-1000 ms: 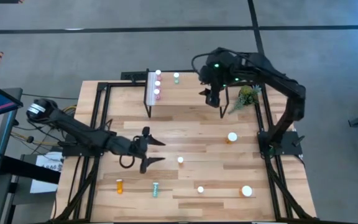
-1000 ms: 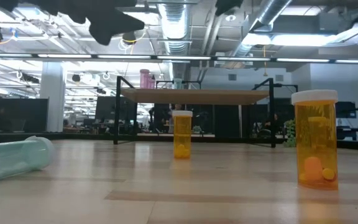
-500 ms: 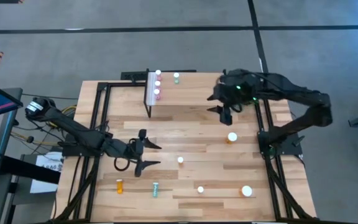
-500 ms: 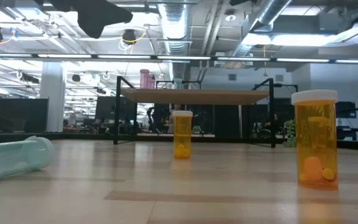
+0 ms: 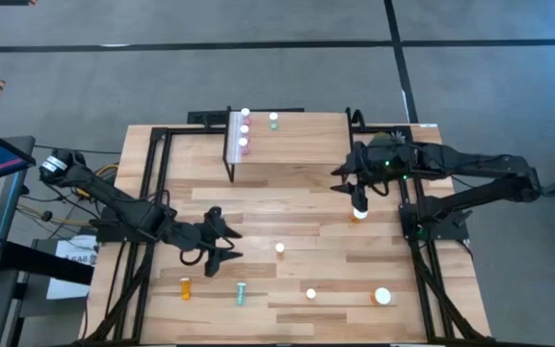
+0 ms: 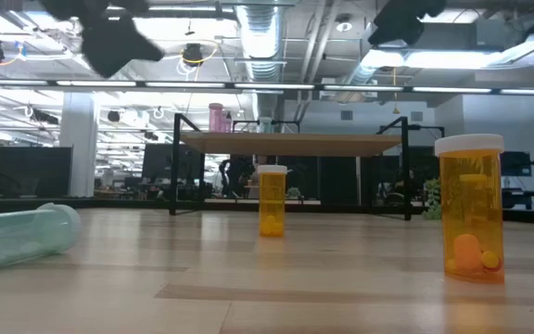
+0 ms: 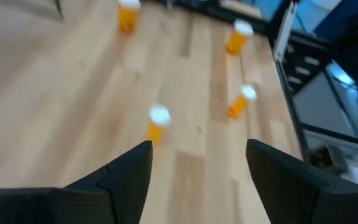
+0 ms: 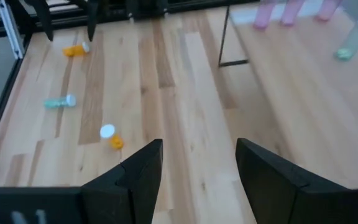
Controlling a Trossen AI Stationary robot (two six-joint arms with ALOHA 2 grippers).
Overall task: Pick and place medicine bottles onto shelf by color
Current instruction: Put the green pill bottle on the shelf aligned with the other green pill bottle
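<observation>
Currently we see both arms between picks. The shelf (image 5: 287,138) at the far side carries three pink bottles (image 5: 244,128) in a row and one teal bottle (image 5: 274,120). Our right gripper (image 5: 357,193), jaws spread and empty, hangs over the wide orange bottle (image 5: 359,213) near the right edge. Our left gripper (image 5: 227,243), also spread and empty, hovers above the lying teal bottle (image 5: 241,293) and lying orange bottle (image 5: 186,287). Next, we judge, each must descend and close on one.
</observation>
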